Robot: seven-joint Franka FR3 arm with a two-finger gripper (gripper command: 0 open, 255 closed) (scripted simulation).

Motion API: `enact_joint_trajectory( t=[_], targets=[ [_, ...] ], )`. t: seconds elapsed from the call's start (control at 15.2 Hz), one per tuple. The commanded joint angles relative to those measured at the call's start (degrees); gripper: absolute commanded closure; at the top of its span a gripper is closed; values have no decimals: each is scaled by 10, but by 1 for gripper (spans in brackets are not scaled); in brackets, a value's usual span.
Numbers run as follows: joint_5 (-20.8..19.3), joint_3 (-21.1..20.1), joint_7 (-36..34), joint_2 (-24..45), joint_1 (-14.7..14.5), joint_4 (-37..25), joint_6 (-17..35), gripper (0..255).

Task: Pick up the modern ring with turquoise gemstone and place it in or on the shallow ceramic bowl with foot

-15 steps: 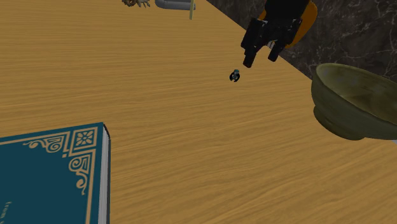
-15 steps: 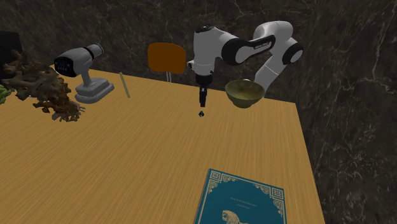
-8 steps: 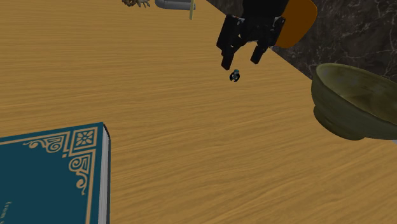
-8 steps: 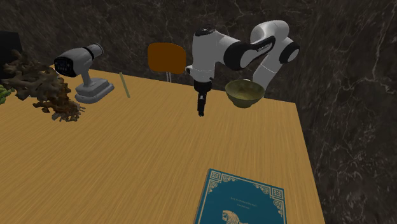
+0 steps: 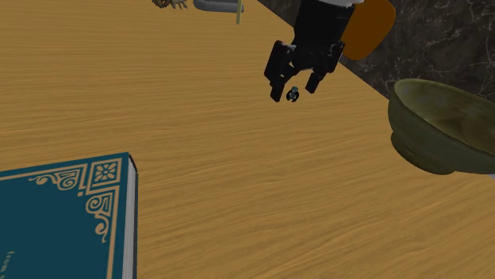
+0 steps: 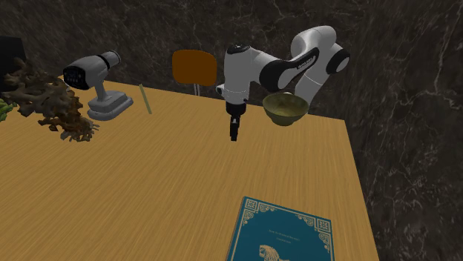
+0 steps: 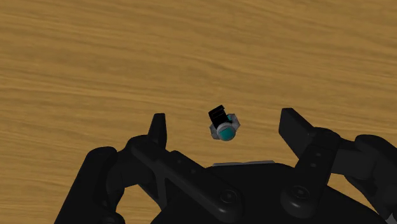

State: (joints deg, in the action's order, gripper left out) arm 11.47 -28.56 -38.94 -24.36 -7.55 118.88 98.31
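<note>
A small dark ring (image 7: pixel 222 125) with a round turquoise stone lies on the wooden table (image 5: pixel 198 119). My black gripper (image 7: pixel 222 130) hangs just above it, open, with the ring between the two fingers and neither one touching it. In the shoulder view the ring (image 5: pixel 293 95) shows right below the gripper (image 5: pixel 293 85), between its fingertips. The second exterior view has the gripper (image 6: pixel 234 136) pointing straight down at the table. An olive-green footed bowl (image 5: pixel 444 127) stands at the table's edge on the shoulder view's right, and shows as the bowl (image 6: pixel 285 108) in front of the arm's base.
A teal book (image 5: pixel 63 218) with gold ornament lies near the table's front. A grey device (image 6: pixel 100 85) on a base, a thin stick (image 6: pixel 146 98) and a brown dried plant (image 6: pixel 52 104) stand at the far side. An orange chair (image 6: pixel 194 68) stands behind the table by a dark marbled wall.
The gripper has come down and moved toward the shoulder view's left, from beside and above the ring to straddling it. The ring has stayed put.
</note>
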Motion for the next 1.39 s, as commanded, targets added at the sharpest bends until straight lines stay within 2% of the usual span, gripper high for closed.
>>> enact_joint_trajectory(
  t=[0.0,0.26,0.33,0.92,1.32],
  targets=[
    [0,0,0,0,0,1,1,0],
    [0,0,0,0,0,1,1,0],
    [0,0,0,0,0,1,1,255],
    [0,0,0,0,0,1,1,255],
    [-5,4,-3,7,3,-50,-44,255]
  ],
)
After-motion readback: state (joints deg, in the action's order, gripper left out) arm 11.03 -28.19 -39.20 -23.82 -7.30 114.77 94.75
